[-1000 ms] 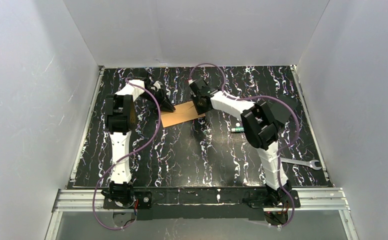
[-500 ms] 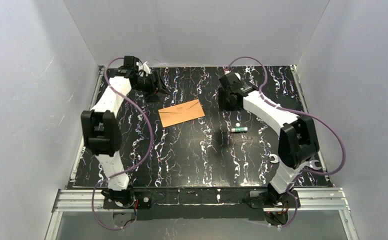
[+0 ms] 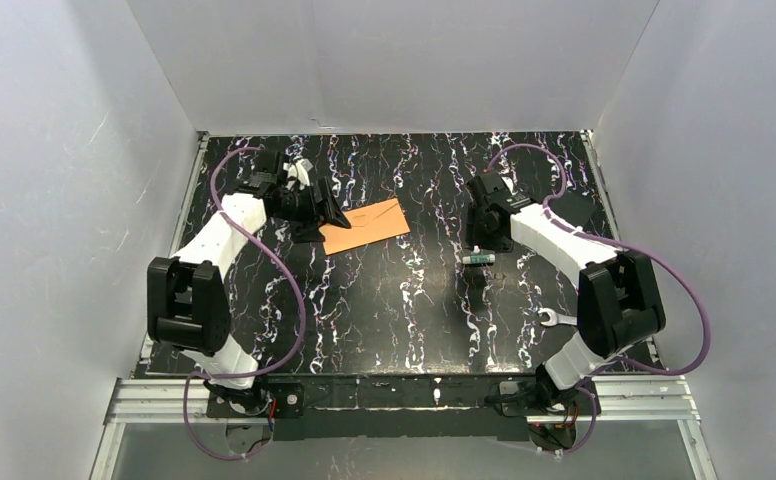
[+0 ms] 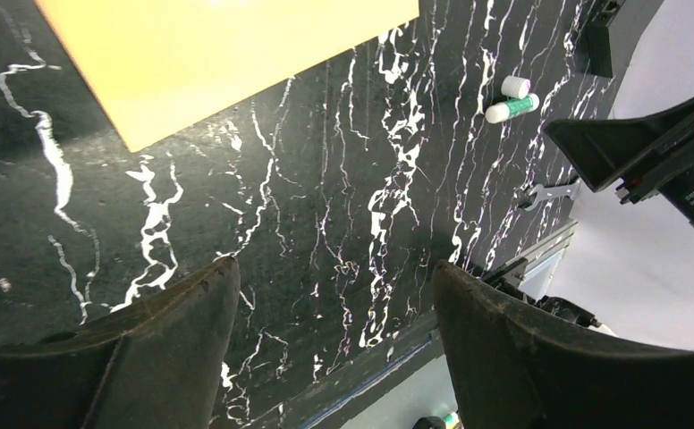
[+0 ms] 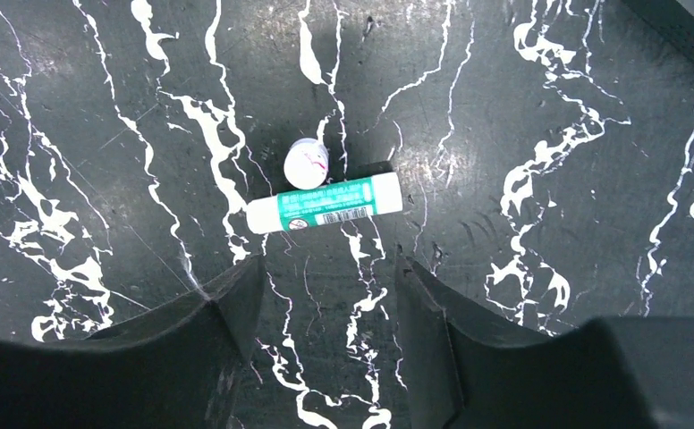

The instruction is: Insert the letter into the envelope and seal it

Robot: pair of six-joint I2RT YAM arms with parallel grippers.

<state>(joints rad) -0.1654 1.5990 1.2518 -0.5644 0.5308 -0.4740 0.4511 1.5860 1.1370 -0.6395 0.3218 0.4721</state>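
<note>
The orange-brown envelope (image 3: 366, 225) lies flat on the black marbled table, far of centre; its corner fills the top left of the left wrist view (image 4: 227, 54). The letter is not in view. My left gripper (image 3: 322, 224) hovers at the envelope's left end, open and empty (image 4: 334, 268). My right gripper (image 3: 481, 240) hangs well to the right of the envelope, open and empty (image 5: 327, 261), just above a green-and-white glue stick (image 5: 325, 206).
The glue stick (image 3: 478, 258) lies right of centre with its white cap (image 5: 303, 164) loose beside it. A steel wrench (image 3: 562, 318) rests near the right arm's elbow. White walls enclose the table on three sides.
Both grippers let go of the envelope's ends, opened and lifted off. The left came back to beside the envelope's left end; the right swung right to over the glue stick.
</note>
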